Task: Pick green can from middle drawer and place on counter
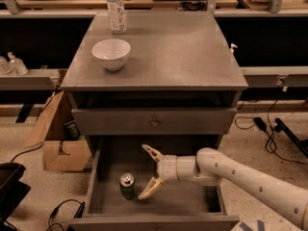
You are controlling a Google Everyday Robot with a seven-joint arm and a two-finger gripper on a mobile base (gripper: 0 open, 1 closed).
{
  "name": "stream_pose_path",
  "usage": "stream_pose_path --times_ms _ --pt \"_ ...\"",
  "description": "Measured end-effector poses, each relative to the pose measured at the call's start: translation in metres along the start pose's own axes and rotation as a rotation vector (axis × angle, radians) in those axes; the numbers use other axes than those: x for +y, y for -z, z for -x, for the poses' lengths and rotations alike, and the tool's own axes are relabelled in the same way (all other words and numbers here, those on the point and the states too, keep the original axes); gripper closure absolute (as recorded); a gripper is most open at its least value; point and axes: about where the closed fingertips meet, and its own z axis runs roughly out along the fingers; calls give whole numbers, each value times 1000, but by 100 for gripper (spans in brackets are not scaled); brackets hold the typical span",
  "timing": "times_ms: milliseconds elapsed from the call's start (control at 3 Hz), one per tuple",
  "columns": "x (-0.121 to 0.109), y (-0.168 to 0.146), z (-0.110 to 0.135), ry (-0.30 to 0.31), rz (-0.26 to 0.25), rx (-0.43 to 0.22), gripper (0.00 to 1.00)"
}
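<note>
The green can (pixel 127 185) stands upright on the floor of the open middle drawer (pixel 202 203), left of centre, its silver lid showing. My gripper (pixel 147 172) reaches in from the right on a white arm, inside the drawer just right of the can. Its two tan fingers (pixel 152 152) are spread wide, open and empty, one above the can's level and one beside its base. The grey counter (pixel 173 52) tops the cabinet above.
A white bowl (pixel 111 53) and a clear plastic bottle (pixel 116 8) stand on the counter's left side. A shut drawer with a small knob (pixel 154 123) sits above the open one. A cardboard box (pixel 53 134) is on the floor at left; cables lie at right.
</note>
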Motion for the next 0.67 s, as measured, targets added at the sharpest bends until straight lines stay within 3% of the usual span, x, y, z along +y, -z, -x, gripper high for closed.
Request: stream_pose_path --times_ms 333,667 --pt "15 -48 -34 -27 70 -7 0" --pt "26 -75 -48 -43 116 -3 0"
